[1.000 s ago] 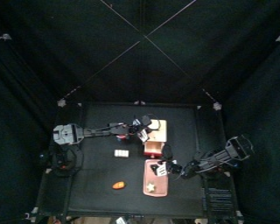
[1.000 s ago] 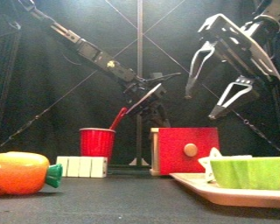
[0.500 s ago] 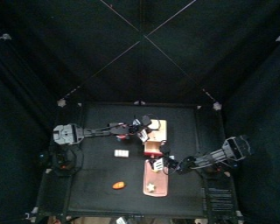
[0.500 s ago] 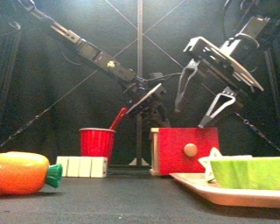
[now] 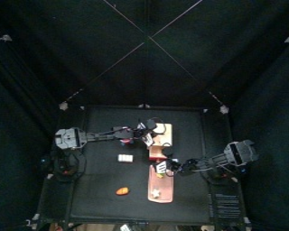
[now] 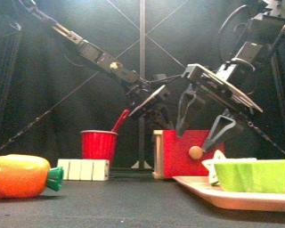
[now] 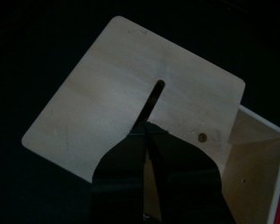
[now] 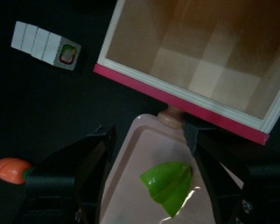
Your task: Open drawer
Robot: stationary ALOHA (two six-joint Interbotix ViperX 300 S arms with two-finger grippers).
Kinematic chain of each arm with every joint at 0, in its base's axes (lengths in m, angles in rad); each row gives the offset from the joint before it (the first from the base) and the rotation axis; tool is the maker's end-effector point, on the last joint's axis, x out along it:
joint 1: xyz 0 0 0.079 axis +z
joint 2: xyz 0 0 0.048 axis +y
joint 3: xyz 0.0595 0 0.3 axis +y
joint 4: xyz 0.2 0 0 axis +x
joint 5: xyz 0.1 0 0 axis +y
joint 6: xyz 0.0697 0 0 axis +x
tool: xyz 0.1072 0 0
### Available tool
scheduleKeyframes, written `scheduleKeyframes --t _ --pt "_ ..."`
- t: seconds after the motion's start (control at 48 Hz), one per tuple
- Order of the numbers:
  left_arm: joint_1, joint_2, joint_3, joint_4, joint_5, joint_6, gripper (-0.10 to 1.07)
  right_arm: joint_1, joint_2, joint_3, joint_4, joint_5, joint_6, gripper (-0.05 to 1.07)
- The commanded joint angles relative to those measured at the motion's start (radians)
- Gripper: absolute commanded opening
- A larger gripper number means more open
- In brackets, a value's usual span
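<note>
The drawer [image 6: 184, 153] is a small boxy unit with a red front and a round wooden knob [image 6: 195, 153]; from above it shows as a cream-tan box [image 5: 163, 135]. My left gripper [image 5: 144, 133] reaches it from the left and is shut on its plywood panel [image 7: 108, 96]. My right gripper [image 6: 199, 132] hangs open just in front of the red face, a finger on either side of the knob [image 8: 171, 115], touching nothing. In the right wrist view the drawer [image 8: 189, 52] lies just beyond the open jaws.
A long pink tray [image 5: 161, 187] with a green piece [image 6: 249, 175] lies right in front of the drawer. A red cup [image 6: 99, 144] stands left of it, with a white block [image 6: 83, 169] and an orange carrot [image 6: 20, 175] nearer the front left.
My right gripper has come down and to the left, from high at the right to level with the drawer's front. The left arm has not moved.
</note>
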Motion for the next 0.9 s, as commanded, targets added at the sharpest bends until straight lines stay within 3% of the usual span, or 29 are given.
scheduleKeyframes --t 0.0,0.688,0.875 --pt "0.003 0.011 0.006 0.000 0.021 0.002 0.43 -0.020 -0.008 -0.008 -0.005 0.005 -0.002 0.93" --pt "0.003 0.012 0.008 -0.002 0.021 0.003 0.43 -0.080 0.032 -0.002 0.020 -0.003 0.003 0.93" --pt "0.003 0.014 0.008 -0.002 0.020 0.003 0.43 -0.087 0.041 -0.009 0.018 -0.003 0.003 0.84"
